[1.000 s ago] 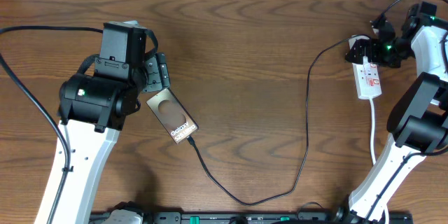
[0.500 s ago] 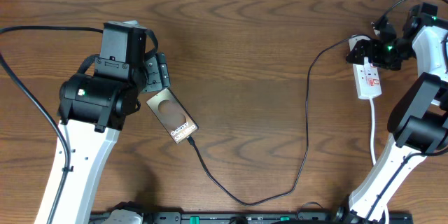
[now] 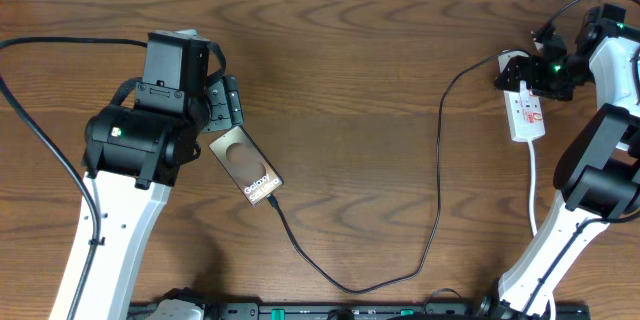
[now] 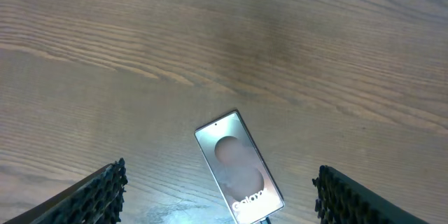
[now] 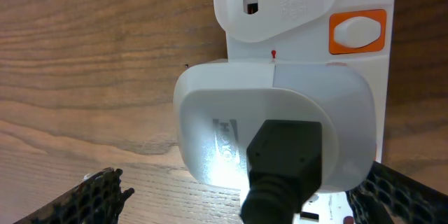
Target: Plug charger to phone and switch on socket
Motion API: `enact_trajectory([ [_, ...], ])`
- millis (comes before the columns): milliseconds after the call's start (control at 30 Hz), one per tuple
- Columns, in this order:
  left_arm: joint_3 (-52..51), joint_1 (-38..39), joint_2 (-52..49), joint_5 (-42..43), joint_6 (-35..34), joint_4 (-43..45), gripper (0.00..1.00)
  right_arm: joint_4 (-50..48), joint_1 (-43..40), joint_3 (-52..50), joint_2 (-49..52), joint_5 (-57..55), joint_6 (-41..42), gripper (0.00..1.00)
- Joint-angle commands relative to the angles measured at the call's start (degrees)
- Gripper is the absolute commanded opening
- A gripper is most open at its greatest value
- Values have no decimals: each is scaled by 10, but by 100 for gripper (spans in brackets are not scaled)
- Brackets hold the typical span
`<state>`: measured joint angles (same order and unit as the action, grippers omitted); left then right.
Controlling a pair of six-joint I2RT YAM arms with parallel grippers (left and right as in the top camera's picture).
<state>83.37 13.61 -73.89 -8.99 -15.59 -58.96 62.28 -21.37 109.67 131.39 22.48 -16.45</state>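
Note:
The phone (image 3: 247, 167) lies flat on the table with its "Galaxy" end toward the front; it also shows in the left wrist view (image 4: 238, 166). The black charger cable (image 3: 437, 160) runs from the phone's lower end, where its tip (image 3: 272, 201) sits, round to the socket (image 3: 526, 110) at the far right. My left gripper (image 3: 222, 105) is open, just behind the phone, its fingers wide apart on either side (image 4: 220, 196). My right gripper (image 3: 522, 72) is open over the socket's far end, straddling the white charger plug (image 5: 273, 129). An orange switch (image 5: 358, 31) shows on the socket (image 5: 308, 7).
The socket's white cord (image 3: 534, 185) trails toward the front right by the right arm's base. A thick black robot cable (image 3: 45, 45) crosses the far left. A black rail (image 3: 350, 311) runs along the front edge.

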Motion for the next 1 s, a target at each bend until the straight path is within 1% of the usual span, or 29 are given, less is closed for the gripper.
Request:
enact_trajectory([
  [0, 10, 1, -2, -9, 3, -2, 85, 3, 13, 5, 2, 63, 11, 97],
  [967, 10, 1, -2, -9, 3, -2, 85, 1, 24, -1, 2, 88, 27, 96],
])
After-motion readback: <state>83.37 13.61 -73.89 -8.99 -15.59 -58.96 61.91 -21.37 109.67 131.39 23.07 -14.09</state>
